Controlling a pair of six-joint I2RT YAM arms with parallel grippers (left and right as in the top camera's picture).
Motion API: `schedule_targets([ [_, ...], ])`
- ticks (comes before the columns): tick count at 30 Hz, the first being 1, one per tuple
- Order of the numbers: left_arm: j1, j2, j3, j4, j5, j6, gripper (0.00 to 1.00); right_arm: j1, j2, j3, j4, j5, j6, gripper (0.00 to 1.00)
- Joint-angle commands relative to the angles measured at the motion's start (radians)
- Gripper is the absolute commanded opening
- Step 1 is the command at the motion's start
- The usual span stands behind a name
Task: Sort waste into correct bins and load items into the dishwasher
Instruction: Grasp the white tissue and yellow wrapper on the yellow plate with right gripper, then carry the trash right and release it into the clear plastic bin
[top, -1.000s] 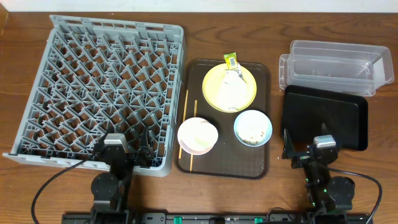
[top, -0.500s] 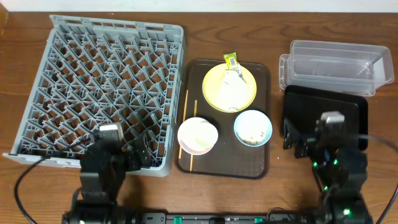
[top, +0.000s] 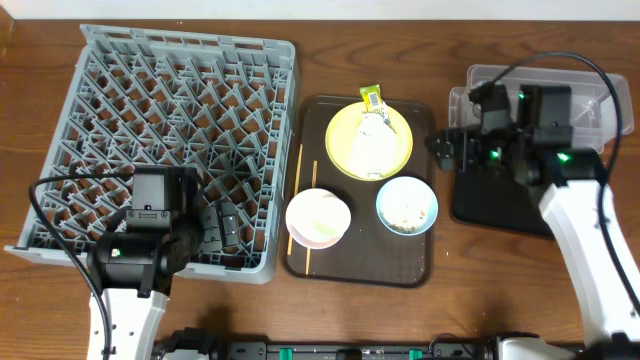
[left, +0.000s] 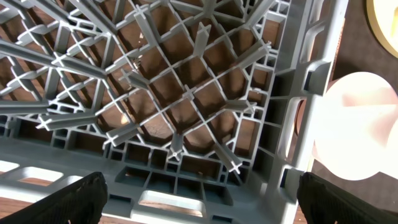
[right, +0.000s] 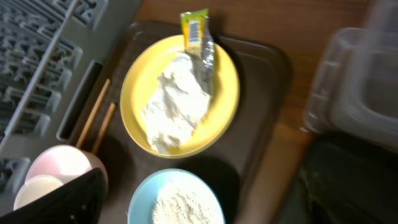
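The grey dish rack (top: 150, 130) fills the left; my left gripper (top: 215, 228) hangs open and empty over its front right corner (left: 186, 99), jaws (left: 199, 205) wide apart. On the brown tray (top: 425, 255) a yellow plate (top: 340, 150) holds a crumpled white napkin (top: 372, 145), with a yellow-green wrapper (top: 372, 97) at its far rim. A light blue bowl (top: 407, 205) holds beige crumbs (right: 183, 208). A white-pinkish bowl (top: 318, 218) sits front left beside wooden chopsticks (top: 297, 190). My right gripper (top: 445, 150) is open and empty, right of the plate (right: 140, 87), jaws (right: 193, 205) above the black tray's far left corner.
A clear plastic tub (top: 540, 105) stands at the far right, and a black tray (top: 510, 195) lies just in front of it under my right arm. The brown tray sits between the rack and these bins. A small white cup (right: 37, 190) seems to sit in the pinkish bowl.
The right arm has reached farther in from the table's front edge. The right gripper has swung far forward to the black tray's far left corner. The left gripper is still over the rack's front right corner.
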Motion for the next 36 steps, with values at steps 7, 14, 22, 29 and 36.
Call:
schedule_targets([
  [7, 0.004, -0.001, 0.021, -0.005, -0.008, -0.002, 0.98, 0.341, 0.155, 0.016, 0.183, 0.419, 0.078, 0.89],
  [14, 0.004, -0.001, 0.021, -0.005, -0.008, -0.002, 0.98, 0.478, 0.387, 0.016, 0.346, 0.633, 0.224, 0.8],
  [22, 0.004, -0.001, 0.021, -0.006, -0.008, -0.002, 0.98, 0.48, 0.516, 0.016, 0.389, 0.541, 0.311, 0.38],
  [29, 0.004, -0.001, 0.021, -0.006, -0.008, -0.002, 0.98, 0.438, 0.363, 0.018, 0.309, 0.534, 0.306, 0.01],
  [36, 0.004, -0.001, 0.021, -0.006, -0.008, -0.002, 0.98, 0.265, 0.132, 0.018, 0.274, 0.661, 0.307, 0.01],
])
